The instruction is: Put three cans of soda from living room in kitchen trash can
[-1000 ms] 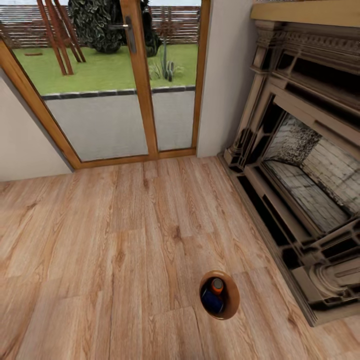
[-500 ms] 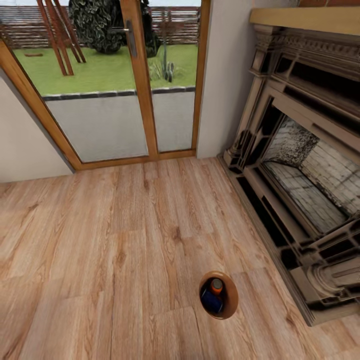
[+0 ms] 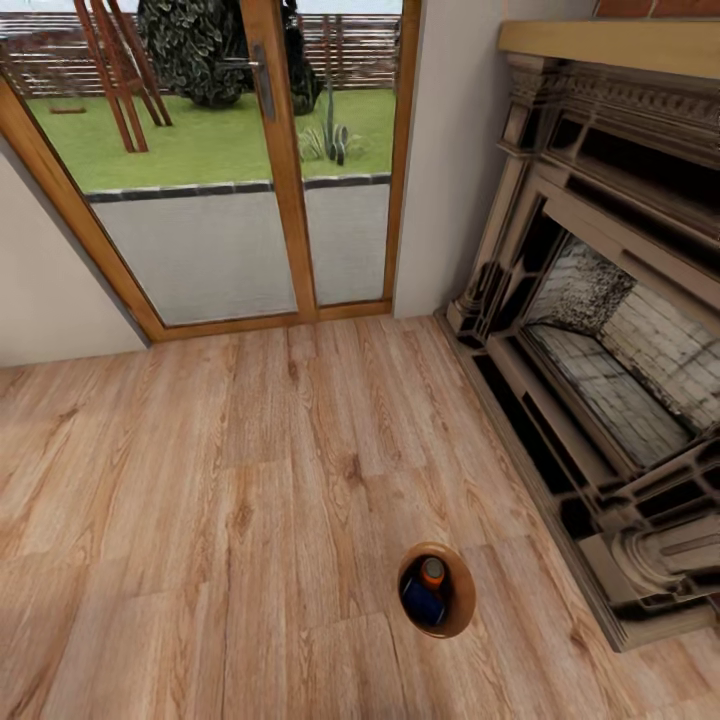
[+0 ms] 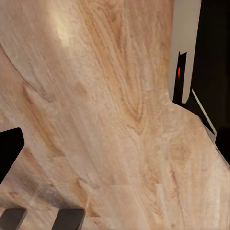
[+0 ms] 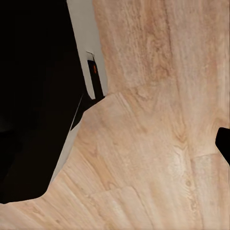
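Living room, our head view, left to right: wood-framed glass doors (image 3: 250, 160) onto garden; plank floor (image 3: 200, 520); tan trash can (image 3: 437, 590) standing on floor, holding blue can (image 3: 424, 603) and orange can (image 3: 433, 571); fireplace (image 3: 610, 330) at right. Our wrist views: floor. Jaws' state: we cannot tell.

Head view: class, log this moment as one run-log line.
room: living room | bin: on floor near fireplace | inside: blue can, orange can
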